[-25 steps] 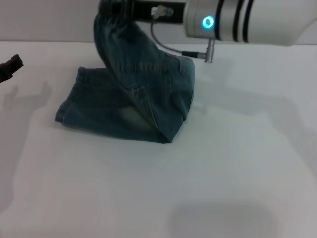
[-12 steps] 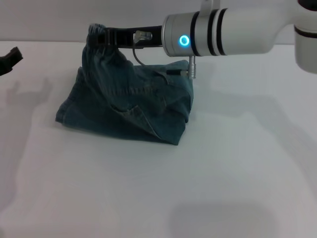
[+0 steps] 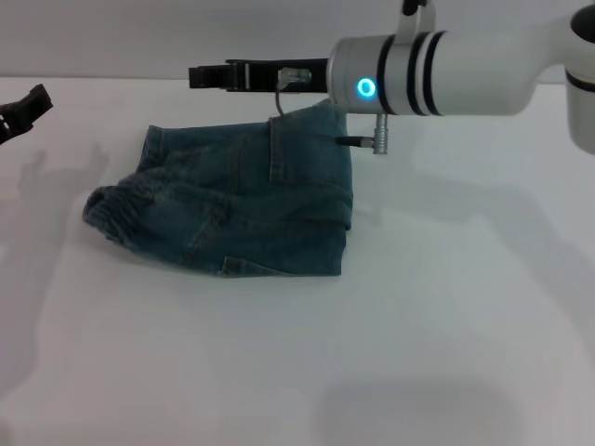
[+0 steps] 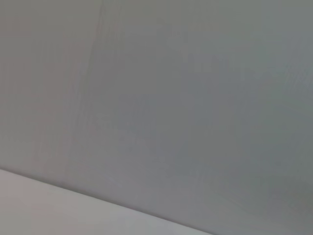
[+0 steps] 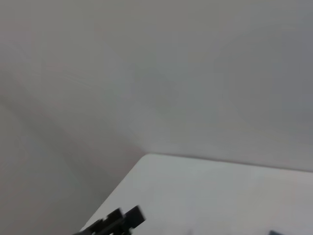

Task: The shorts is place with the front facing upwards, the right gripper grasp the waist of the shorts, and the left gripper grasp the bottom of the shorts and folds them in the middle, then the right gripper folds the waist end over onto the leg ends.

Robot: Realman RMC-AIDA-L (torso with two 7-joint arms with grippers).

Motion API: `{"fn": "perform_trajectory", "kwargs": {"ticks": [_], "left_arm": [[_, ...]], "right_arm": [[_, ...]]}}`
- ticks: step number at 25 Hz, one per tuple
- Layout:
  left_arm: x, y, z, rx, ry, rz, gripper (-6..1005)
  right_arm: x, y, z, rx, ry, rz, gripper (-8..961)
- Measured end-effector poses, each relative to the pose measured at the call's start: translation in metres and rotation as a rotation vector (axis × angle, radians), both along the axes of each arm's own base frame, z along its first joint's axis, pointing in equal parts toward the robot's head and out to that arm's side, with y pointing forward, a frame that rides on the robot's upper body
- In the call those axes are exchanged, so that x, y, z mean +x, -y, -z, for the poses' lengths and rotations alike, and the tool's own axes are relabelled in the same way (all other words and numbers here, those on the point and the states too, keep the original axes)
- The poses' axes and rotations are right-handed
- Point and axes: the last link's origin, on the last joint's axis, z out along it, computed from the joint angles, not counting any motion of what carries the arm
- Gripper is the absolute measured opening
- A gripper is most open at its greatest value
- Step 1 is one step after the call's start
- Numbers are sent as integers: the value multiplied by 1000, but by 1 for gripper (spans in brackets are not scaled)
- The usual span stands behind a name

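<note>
the shorts (image 3: 228,209) lie folded on the white table (image 3: 297,372), nearest of all. the waist (image 3: 116,209), gathered and ruffled, rests at the robot's left end of the bundle, laid over toward the leg ends, which sit underneath and cannot be picked out. that placement suggests the last fold is done. just behind the cloth, the right gripper (image 3: 197,75) hangs above the table's far side, empty and clear of the denim; whether its jaws stand apart cannot be told. far off at the left edge, the left gripper (image 3: 23,110) sits parked, holding nothing, its jaws equally unclear.
</note>
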Motion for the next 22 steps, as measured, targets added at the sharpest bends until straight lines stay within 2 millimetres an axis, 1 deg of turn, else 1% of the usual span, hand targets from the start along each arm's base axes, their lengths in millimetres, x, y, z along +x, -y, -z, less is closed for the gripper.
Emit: {"fn": "perform_trajectory", "kwargs": {"ticks": [5,7,8,9,10,12,14,16,17,18,19,20,21,22], "left_arm": [[1,0,3,-10,-2,4,832],[1,1,4,-14,-7,6,832],[1,1,5,-17,-10,8,832],[1,1,5,-17,-10,8,832],[3,2,8,-29,-21,14,832],[4,2,10,-34,-27,18,832],[4,2,10,-35,-31,21,832],[6,3,13,-44,-48,31,832],[6,3,13,-44,-48,31,832],[6,3,13,-44,-48,31,831],[8,2,15,-47,-51,38,831],[11,1,17,-49,-54,46,831],[12,1,18,-46,-57,48,831],[12,1,18,-46,-57,48,831]], "right_arm": [[11,-2,-11,65,-18,-7,380],[18,-5,-18,137,2,-36,495],[23,-8,-24,198,23,-52,553],[33,-16,-39,355,86,-53,610],[33,-16,-39,355,86,-53,612],[39,-20,-50,520,185,-63,615],[39,-19,-57,719,343,-90,619],[35,-14,-57,900,508,-136,621],[30,-8,-54,998,585,-187,620],[30,-2,-54,1102,646,-240,620],[28,5,-55,1203,671,-297,620],[26,14,-53,1269,653,-355,619],[23,24,-50,1321,600,-423,619],[23,35,-46,1336,515,-477,619]]}}
